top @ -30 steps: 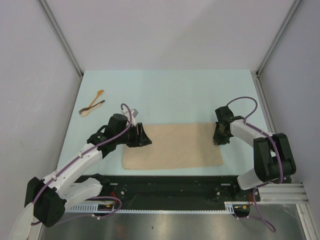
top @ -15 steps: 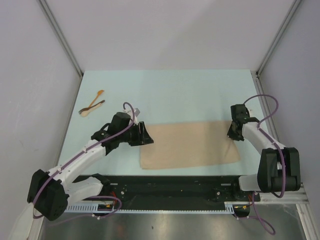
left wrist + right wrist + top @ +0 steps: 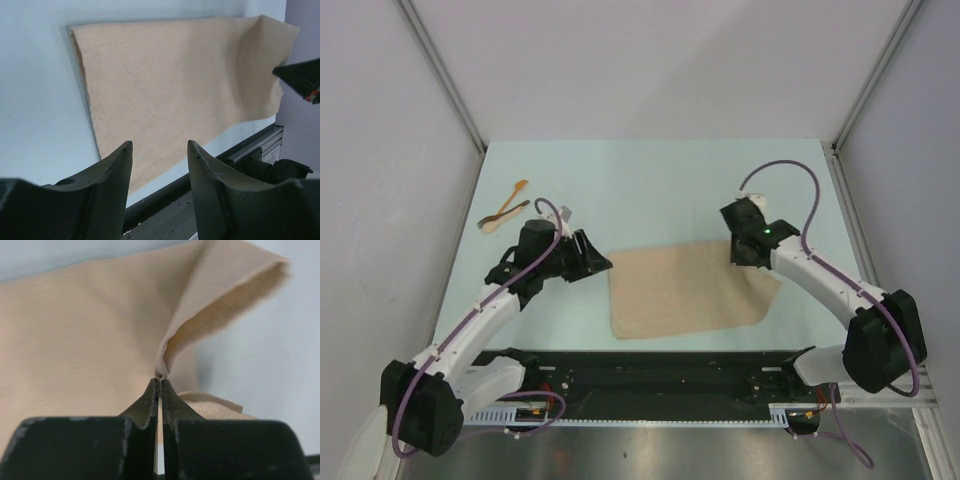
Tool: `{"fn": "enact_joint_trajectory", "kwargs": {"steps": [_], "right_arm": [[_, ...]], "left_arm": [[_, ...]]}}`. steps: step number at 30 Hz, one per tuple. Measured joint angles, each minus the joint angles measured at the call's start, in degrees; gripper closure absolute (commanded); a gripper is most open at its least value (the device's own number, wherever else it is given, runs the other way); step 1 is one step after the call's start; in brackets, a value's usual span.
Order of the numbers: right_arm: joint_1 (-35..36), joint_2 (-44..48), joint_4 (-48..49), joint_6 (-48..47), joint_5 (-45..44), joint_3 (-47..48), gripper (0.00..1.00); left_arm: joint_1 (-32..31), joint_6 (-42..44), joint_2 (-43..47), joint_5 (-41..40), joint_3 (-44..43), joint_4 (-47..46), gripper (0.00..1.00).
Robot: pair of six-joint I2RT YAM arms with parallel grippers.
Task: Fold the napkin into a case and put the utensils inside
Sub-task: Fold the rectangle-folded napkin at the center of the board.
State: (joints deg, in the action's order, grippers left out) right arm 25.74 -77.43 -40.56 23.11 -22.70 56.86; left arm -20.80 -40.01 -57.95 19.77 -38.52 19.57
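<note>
Napkin lies flat on the bench, near-centre, with its near edge close to the black rail. Right claw: closed on the middle of the napkin's right edge, which stands up off the bench as a raised fold. The bite is at the very fingertips only. Left claw: jaws apart, holding nothing, just off the napkin's left edge and not touching it. Utensils lie crossed at far left, well apart from the cloth.

Risks for you to watch:
1. Slip. With so little cloth between the tips, any tug against bench friction may pull the edge free.
2. Drag instead of fold. Nothing pins the left side, so if you carry the edge across, the whole napkin may slide with it, possibly towards the rail and over the bench edge.
3. Layer split. The cloth looks doubled at the left edge, and I cannot tell whether the right claw has every layer. Lifting one layer alone would open it up.
4. Skew. An edge lifted at one point tends to give a crooked crease instead of a square fold.
</note>
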Motion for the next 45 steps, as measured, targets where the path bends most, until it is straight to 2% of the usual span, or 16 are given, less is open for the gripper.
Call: {"fn": "enact_joint_trajectory", "kwargs": {"steps": [6,11,14,18,33,45], "right_arm": [[17.9,-8.5,0.8,8.6,5.7,7.5,1.0],[26.5,-18.7,5.2,14.4,10.8,12.6,1.0],[29.0,-24.2,8.1,16.4,13.6,15.9,1.0],[30.1,-28.4,10.8,17.9,16.8,18.6,1.0],[30.0,-31.2,16.4,22.5,23.5,19.1,1.0],[29.1,-32.6,17.9,24.9,24.8,19.1,1.0]], "left_arm": [[3.8,0.5,2.3,2.5,3.3,0.0,0.48],[4.4,0.7,2.3,4.1,5.0,0.2,0.48],[5.0,1.1,2.6,4.5,5.3,0.5,0.47],[6.4,1.6,3.5,4.1,5.5,1.1,0.47],[7.8,1.4,3.4,1.9,9.1,0.7,0.48],[7.8,1.4,3.1,1.9,9.1,0.6,0.48]]}}
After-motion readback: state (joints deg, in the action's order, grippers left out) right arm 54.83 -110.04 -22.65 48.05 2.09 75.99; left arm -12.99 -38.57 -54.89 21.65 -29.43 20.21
